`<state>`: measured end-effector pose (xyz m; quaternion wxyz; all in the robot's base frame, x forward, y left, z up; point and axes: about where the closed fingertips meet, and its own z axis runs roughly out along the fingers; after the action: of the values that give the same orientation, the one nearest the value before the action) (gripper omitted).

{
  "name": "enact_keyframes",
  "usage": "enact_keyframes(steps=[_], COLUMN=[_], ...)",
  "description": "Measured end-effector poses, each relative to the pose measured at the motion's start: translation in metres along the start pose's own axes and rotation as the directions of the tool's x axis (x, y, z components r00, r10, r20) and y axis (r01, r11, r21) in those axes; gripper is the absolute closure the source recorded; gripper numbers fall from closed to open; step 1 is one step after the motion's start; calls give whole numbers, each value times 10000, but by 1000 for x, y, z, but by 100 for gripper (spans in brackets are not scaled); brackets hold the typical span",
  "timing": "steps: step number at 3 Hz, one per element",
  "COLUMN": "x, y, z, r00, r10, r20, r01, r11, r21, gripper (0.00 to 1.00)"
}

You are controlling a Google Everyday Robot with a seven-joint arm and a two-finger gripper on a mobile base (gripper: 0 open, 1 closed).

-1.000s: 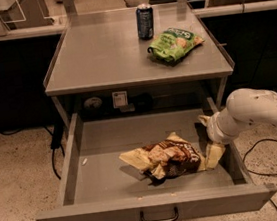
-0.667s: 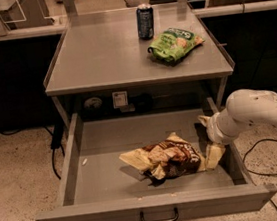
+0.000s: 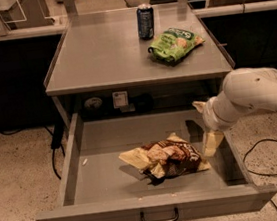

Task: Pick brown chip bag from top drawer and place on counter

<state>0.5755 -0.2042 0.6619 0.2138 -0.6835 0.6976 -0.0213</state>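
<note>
In the single camera view, we judge the task to be at its opening step: nothing has been lifted. The brown chip bag [image 3: 167,157] lies crumpled on the floor of the top drawer [image 3: 106,179], which stands pulled out. The counter [image 3: 106,56], above and behind the gripper, holds only a green chip bag [image 3: 173,44] and a dark can [image 3: 145,22]. The grasp, the lift out of the drawer and the setting down on the counter are all left to do.

The gripper [image 3: 205,130] hangs inside the drawer at its right side, close to the right wall, at the end of the white arm [image 3: 257,90] that reaches in from the right. As far as we can see, its jaws are spread, one pale finger [image 3: 213,143] pointing down and the other [image 3: 198,106] higher up, with nothing between them.

The brown bag lies just beside the gripper, to its left and slightly below. The bag's right edge sits near or against the lower finger; we cannot tell whether they touch. The bulk of the bag spreads away from the gripper toward the drawer's middle. The drawer's wire handle [image 3: 159,216] is below and to the gripper's left, on the front panel.
</note>
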Motion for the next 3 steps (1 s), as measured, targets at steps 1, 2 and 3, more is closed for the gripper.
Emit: enact_keyframes(steps=[1,2,3], x=[-12,-14,-14], y=[-16,-27,-60], z=[59,75,93], r00=[9930,9914,9886], r10=[-396,-413,-321], r20=[-1109,-1246,-1468], r01=[352,379,360], r11=[9985,9989,9991], r21=[-414,-292,243], gripper=[0,0,0])
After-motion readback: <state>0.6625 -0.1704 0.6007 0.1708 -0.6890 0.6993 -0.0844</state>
